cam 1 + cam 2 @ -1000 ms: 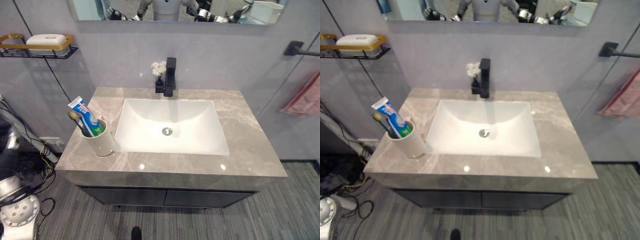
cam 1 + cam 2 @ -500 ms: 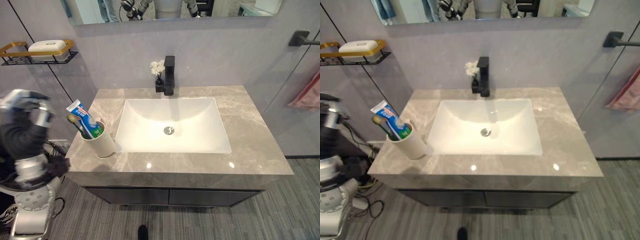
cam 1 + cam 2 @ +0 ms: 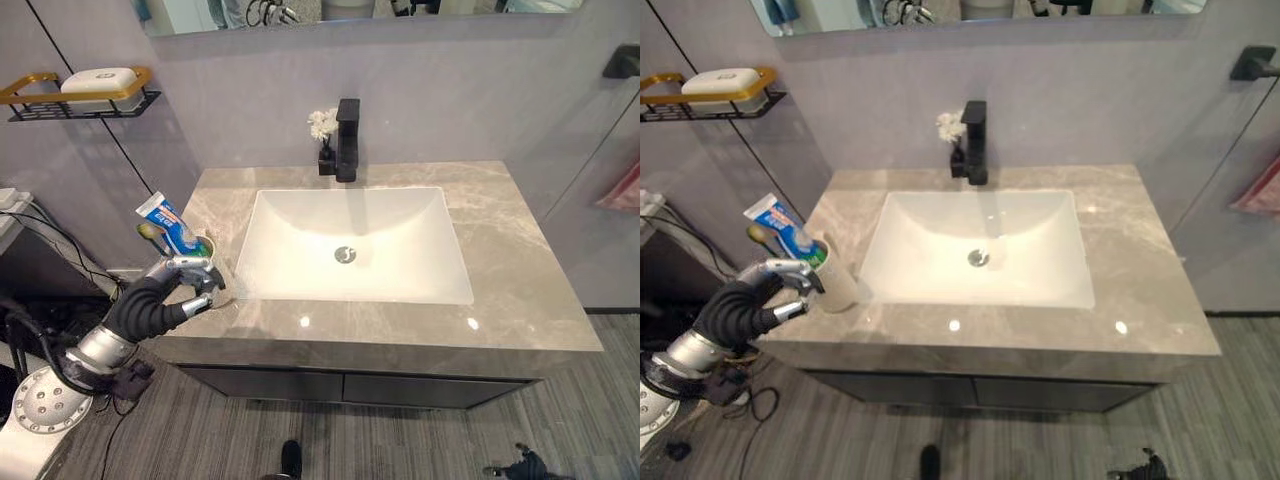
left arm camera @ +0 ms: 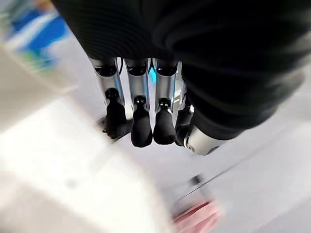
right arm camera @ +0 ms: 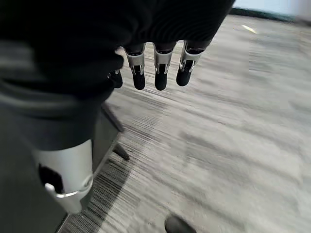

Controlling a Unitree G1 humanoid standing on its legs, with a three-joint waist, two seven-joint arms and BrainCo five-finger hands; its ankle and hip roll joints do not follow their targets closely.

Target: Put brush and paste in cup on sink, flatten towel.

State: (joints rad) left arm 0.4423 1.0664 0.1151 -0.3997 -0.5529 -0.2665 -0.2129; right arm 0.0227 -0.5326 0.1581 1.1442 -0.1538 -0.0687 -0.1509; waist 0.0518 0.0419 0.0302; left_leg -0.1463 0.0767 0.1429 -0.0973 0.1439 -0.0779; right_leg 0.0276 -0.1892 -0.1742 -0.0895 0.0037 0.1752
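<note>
**Brush and paste stand in cup as left hand arrives at the vanity**

At the left edge of the grey marble countertop (image 3: pixel 520 290), a cream cup (image 3: pixel 838 283) stands upright with a blue-and-white toothpaste tube (image 3: pixel 170 224) and a toothbrush (image 3: pixel 761 237) leaning out of it toward the upper left of the frame. The left hand (image 3: pixel 170 290) sits at lower left, right at the cup's near side, fingers loosely curled; whether they touch the cup cannot be told. The right hand (image 5: pixel 155 73) hangs over striped grey flooring, fingers relaxed and holding nothing.

With both items in the cup, that part of the job looks done. What appears to remain is the pink towel (image 3: pixel 625 190), glimpsed at the far right edge below a black wall bar (image 3: pixel 620 62). It is soft, light cloth that will sag and bunch, so it would best be taken along an edge or corner and smoothed with open fingers. The cup looks smooth, top-heavy and easily tipped.
</note>
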